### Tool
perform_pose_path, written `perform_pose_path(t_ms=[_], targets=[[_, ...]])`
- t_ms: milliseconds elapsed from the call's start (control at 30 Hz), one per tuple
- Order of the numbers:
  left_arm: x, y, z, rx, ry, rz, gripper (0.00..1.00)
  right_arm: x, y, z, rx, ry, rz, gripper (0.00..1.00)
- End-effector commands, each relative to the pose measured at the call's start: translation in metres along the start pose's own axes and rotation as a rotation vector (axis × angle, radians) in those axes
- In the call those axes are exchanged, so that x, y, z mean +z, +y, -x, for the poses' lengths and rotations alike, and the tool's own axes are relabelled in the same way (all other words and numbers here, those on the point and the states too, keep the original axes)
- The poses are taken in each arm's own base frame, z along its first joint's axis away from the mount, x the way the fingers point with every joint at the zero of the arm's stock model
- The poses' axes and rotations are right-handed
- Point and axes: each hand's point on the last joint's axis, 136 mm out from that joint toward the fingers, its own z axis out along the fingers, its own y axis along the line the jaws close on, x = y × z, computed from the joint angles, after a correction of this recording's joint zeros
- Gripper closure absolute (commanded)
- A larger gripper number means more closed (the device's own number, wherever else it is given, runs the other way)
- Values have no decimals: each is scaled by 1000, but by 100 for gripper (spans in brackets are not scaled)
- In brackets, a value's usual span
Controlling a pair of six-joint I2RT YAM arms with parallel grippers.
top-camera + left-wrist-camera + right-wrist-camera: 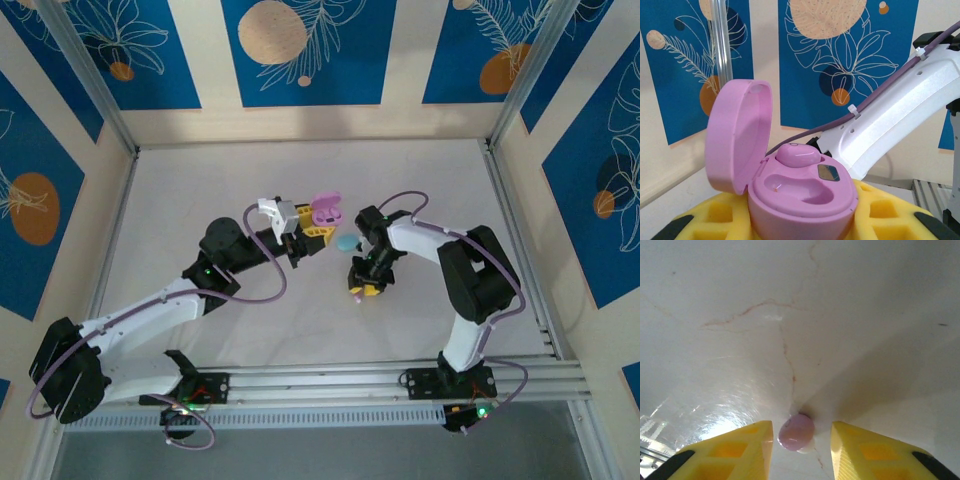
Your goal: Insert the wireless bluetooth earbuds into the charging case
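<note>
My left gripper (318,225) is shut on the base of a pink charging case (805,192), held up above the table with its lid (737,135) swung open to the left. One pink earbud (796,154) sits in the case's far slot; the near slot (800,187) is empty. A second pink earbud (796,432) lies on the white table between the yellow fingers (745,450) of my right gripper (801,430). That gripper is open: the left finger is at the earbud's edge and the right finger stands clear of it. From above, the right gripper (360,291) points down at the table in front of the case (326,209) and a little to its right.
A teal rounded piece (346,243) lies on the table between the two grippers. The right arm's white link (900,115) and its purple cable pass close behind the held case. Aluminium frame rails (400,375) run along the near edge, with patterned walls around the table.
</note>
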Motion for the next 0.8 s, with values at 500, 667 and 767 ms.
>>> perform_pose_path(t_ms=[500,667,767], targets=[[-2,-4,8,29,-25,0,71,6,5,-1,-47,26,-68,71],[-2,-4,8,30,-26,0,71,9,5,-2,-58,30,-94,71],[-2,-4,7,30,-22,0,71,9,5,-1,-63,27,-105,72]])
